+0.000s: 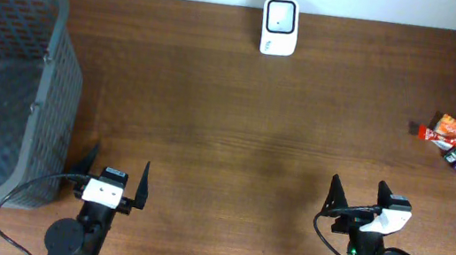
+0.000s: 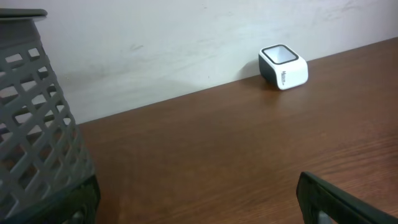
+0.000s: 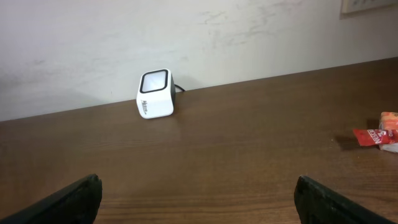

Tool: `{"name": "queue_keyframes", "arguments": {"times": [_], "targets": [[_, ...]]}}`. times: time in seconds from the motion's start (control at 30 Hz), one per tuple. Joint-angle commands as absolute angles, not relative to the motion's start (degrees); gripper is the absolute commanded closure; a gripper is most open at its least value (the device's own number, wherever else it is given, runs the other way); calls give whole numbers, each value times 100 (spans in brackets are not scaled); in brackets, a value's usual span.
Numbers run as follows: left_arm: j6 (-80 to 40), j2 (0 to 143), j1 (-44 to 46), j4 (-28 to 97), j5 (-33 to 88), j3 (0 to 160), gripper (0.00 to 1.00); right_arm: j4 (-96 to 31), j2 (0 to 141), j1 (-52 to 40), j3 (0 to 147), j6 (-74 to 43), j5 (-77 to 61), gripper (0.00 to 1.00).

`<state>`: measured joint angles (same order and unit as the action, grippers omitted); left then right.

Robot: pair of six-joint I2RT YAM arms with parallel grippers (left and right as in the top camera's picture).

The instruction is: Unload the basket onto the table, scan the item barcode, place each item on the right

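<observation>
The scene is lit softly and evenly, and no hard shadows are thrown. In the overhead view a pale sheen is spread over the middle of the table (image 1: 239, 111). In the right wrist view a faint shadow is seen on the wall (image 3: 74, 93) left of the scanner (image 3: 155, 94), and a small dark one left of the packets (image 3: 379, 137). The fingers (image 3: 68, 202) at the near edge are rendered dark and blurred. The basket (image 2: 37, 124) is slightly soft in the left wrist view.
</observation>
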<state>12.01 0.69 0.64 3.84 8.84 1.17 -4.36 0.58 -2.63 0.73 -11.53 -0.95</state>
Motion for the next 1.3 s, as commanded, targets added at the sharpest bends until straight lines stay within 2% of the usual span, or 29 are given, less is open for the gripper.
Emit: {"name": "queue_keyframes", "arguments": {"times": [0.0, 0.23, 0.37, 0.5, 0.6, 0.7, 0.73, 0.87, 1.27], "targets": [[1337, 30, 80, 392, 808, 51, 1, -456, 21, -298, 32, -1094, -40, 2], [1337, 34, 183, 368, 1470, 60, 1, -456, 19, -298, 32, -1094, -40, 2], [1160, 34, 399, 368, 1417, 60, 1, -456, 19, -298, 32, -1094, -40, 2], [749, 34, 211, 464, 270, 56, 1, -456, 19, -298, 32, -1094, -40, 2], [578, 34, -384, 480, 163, 56, 1, -456, 21, -298, 32, -1094, -40, 2], [451, 34, -495, 495, -51, 56, 1, -456, 19, -298, 32, -1094, -40, 2], [82, 34, -495, 480, -231, 56, 1, -456, 21, -298, 32, -1094, -40, 2], [-248, 40, -493, 480, -272, 56, 1, -456, 21, -298, 32, -1094, -40, 2], [-213, 40, -493, 475, -217, 56, 1, -456, 21, -298, 32, -1094, -40, 2]]}}
